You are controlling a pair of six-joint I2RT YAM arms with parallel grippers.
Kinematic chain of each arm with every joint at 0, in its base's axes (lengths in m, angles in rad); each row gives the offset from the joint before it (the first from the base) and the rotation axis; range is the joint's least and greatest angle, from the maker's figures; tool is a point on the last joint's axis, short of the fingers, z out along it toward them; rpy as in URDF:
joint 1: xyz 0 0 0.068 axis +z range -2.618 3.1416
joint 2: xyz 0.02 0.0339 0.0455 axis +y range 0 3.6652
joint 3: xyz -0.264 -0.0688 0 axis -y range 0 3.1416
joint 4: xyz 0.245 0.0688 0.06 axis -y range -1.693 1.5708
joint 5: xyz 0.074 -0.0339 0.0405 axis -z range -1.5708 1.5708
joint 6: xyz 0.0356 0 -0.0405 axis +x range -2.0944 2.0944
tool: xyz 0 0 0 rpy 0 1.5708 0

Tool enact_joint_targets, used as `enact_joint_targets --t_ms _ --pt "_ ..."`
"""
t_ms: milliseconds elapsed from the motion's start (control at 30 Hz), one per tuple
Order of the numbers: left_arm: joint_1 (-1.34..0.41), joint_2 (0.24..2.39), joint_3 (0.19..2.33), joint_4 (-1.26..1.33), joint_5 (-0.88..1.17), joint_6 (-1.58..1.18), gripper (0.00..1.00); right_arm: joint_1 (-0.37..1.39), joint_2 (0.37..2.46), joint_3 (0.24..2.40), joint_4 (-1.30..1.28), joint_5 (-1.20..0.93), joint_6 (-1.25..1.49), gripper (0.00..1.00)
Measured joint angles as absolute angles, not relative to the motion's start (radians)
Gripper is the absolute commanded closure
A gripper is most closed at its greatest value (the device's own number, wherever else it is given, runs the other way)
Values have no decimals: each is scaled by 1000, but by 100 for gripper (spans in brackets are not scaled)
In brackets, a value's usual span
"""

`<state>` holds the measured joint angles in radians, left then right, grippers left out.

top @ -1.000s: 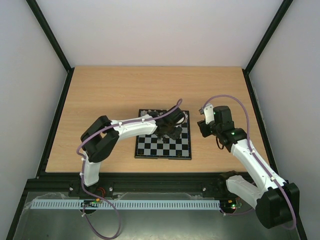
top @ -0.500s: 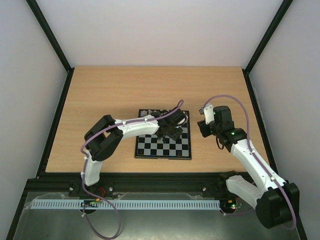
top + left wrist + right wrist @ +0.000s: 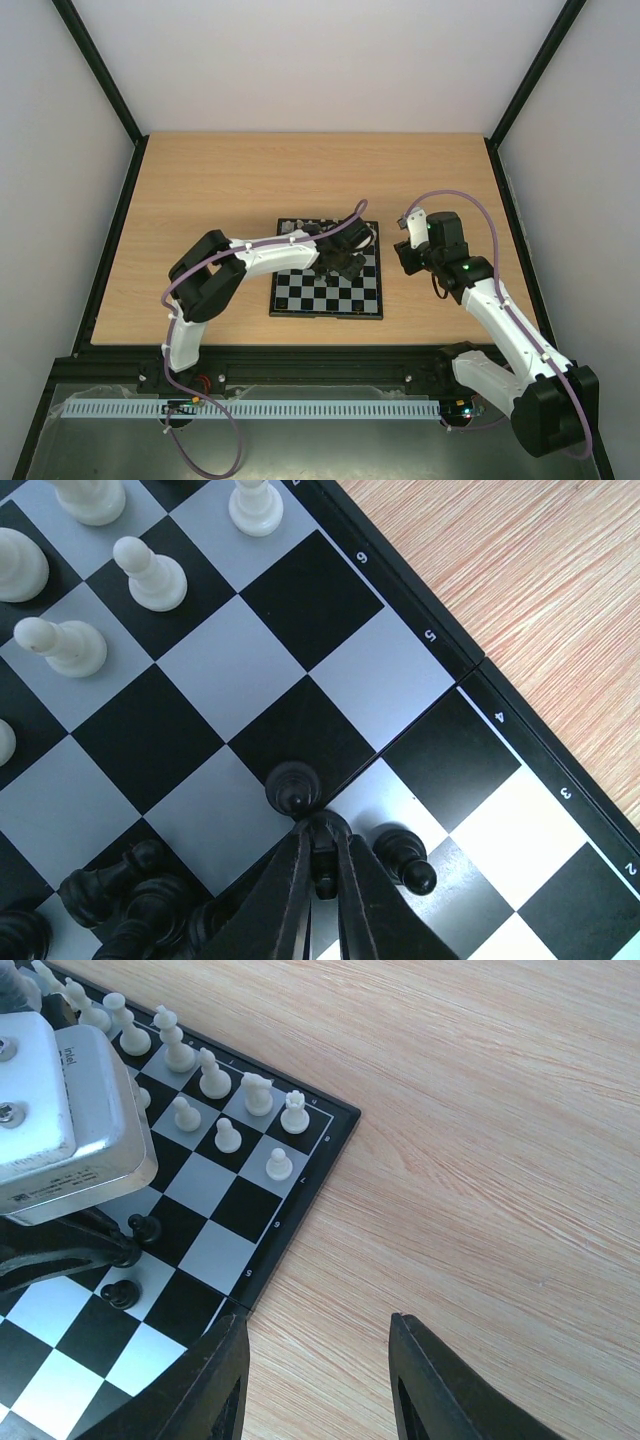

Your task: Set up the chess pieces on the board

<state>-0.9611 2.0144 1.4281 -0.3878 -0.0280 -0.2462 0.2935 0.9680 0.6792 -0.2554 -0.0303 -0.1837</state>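
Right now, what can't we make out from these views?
Top: pieces are too small to identify, and the left gripper covers part of the board.
Left wrist: the fingers hide the gap, so a grip on a piece can't be confirmed. The black heap is cut off by the bottom edge.
Right wrist: the camera housing hides the board's left squares.

Black-and-grey checkered board (image 3: 225, 670), white pieces (image 3: 150, 575), black pieces (image 3: 405, 858), pale woodgrain table (image 3: 540, 570)

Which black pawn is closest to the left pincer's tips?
The black pawn standing right at the tips of the left pincer; two other pawns stand close by, one on either side.
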Motion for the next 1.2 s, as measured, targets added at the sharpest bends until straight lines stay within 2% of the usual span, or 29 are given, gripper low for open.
enact_joint_targets --t_ms 200,733,967,1200 --pt "-961 1986 1414 -399 -33 -244 96 294 968 679 -255 -36 -187 60" --pt "-1003 1531 1040 -409 -5 -282 96 294 968 679 -256 -62 -199 60" --pt "-1012 1461 911 -437 -20 -354 96 294 972 679 -256 -89 -202 60" --pt "-1014 1459 873 -461 -38 -399 96 294 977 679 -256 -102 -203 60"
